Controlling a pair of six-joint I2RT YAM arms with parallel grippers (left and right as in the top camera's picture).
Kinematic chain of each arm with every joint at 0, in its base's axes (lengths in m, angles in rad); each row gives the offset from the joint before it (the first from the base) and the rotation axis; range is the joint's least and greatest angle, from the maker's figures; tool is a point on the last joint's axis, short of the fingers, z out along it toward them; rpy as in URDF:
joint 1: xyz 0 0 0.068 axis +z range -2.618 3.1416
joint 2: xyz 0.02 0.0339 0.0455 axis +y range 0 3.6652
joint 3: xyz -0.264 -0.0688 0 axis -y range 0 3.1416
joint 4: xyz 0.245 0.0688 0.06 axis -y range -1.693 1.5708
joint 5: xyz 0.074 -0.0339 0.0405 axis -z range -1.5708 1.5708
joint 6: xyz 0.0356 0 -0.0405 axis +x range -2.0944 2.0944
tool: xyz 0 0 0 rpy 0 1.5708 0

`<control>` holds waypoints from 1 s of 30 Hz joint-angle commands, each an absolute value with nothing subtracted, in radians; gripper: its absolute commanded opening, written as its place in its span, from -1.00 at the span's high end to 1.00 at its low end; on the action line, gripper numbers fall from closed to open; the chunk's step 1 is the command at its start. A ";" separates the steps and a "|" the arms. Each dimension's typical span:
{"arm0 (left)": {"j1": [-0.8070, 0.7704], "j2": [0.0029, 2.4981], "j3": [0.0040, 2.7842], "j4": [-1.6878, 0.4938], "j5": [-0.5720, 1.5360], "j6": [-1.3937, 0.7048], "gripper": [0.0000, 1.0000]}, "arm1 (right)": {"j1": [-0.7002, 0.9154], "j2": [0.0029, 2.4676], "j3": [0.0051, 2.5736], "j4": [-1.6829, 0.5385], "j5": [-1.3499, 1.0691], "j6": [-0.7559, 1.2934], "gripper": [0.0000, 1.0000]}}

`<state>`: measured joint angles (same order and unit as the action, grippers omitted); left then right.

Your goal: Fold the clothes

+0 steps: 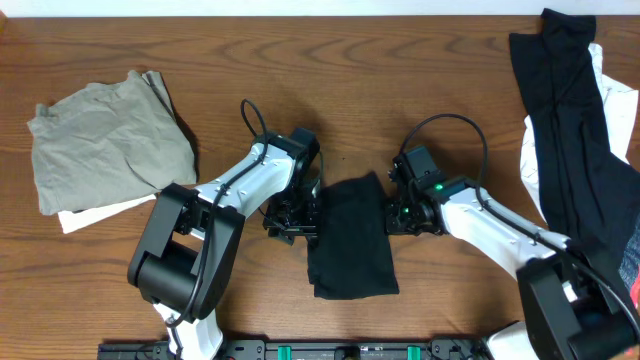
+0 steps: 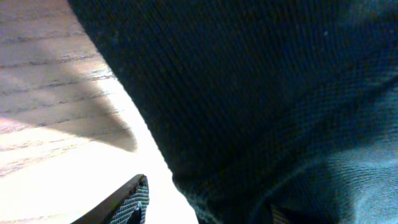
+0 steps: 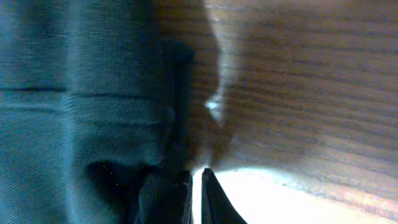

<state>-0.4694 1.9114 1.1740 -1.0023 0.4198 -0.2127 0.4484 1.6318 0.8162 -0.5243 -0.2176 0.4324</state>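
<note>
A folded black garment (image 1: 350, 240) lies at the table's middle. My left gripper (image 1: 297, 216) is at its left edge. In the left wrist view the black fabric (image 2: 261, 93) fills the right part of the frame; one finger (image 2: 127, 208) shows apart from it and the other is hidden by cloth, so the jaws look open. My right gripper (image 1: 399, 215) is at the garment's right edge. In the right wrist view its fingers (image 3: 195, 196) are nearly together with a thin bright slit, beside the black fabric (image 3: 74, 112) and not holding it.
An olive-grey garment (image 1: 105, 140) lies over a white piece (image 1: 95, 212) at the left. A pile of black (image 1: 560, 120) and white (image 1: 612, 100) garments lies at the right edge. Bare wooden table (image 1: 380, 60) lies behind the arms.
</note>
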 commanded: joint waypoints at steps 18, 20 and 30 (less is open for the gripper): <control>-0.466 1.920 1.182 -1.005 0.426 -0.222 -0.10 | 0.494 1.568 0.809 -0.538 -0.292 0.413 0.81; -0.466 1.920 1.182 -1.005 0.426 -0.222 -0.10 | 0.514 1.591 0.809 -0.524 -0.293 0.427 0.80; -0.466 1.920 1.182 -1.006 0.426 -0.222 -0.10 | 0.604 1.689 0.809 -0.452 -0.368 0.440 0.83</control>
